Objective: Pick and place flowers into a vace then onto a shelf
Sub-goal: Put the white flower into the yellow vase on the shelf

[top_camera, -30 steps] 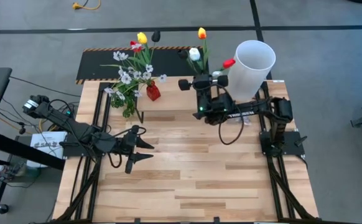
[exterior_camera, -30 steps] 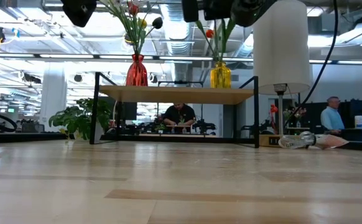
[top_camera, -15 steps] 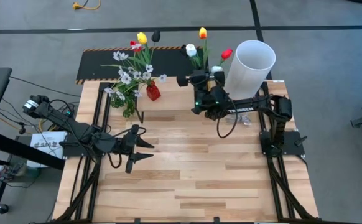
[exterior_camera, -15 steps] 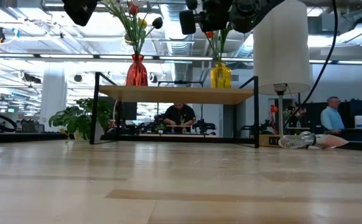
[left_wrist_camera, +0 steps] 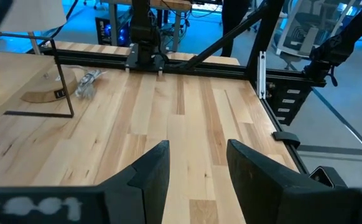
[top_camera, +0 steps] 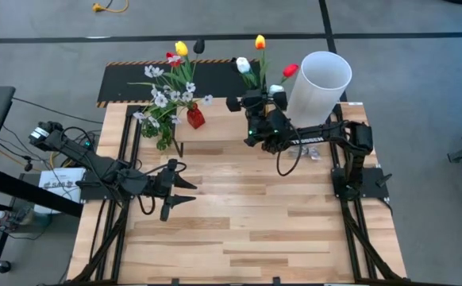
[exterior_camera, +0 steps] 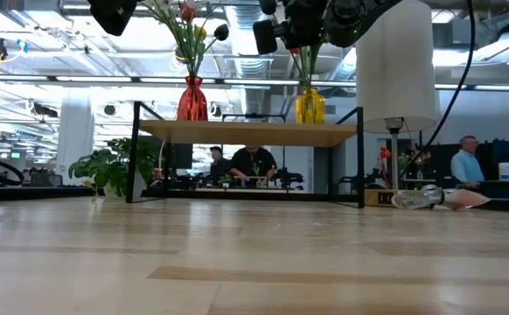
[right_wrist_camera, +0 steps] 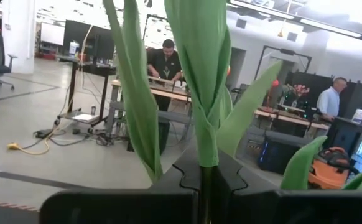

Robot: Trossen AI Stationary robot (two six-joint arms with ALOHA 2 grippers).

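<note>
The left gripper (top_camera: 185, 191) waits well above the left of the table, fingers parted and empty. On the shelf (exterior_camera: 246, 132) stand a filled red vase (exterior_camera: 191, 99) and a yellow vase (exterior_camera: 310, 107). Above the yellow one, the right gripper (top_camera: 255, 107) pinches a green flower stem (right_wrist_camera: 201, 93). The step in hand looks like insertion: next, lower the stem into the neck, then release.

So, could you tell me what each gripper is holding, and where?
The right gripper pinches a green flower stem just below its leaves; the left gripper holds nothing.
</note>
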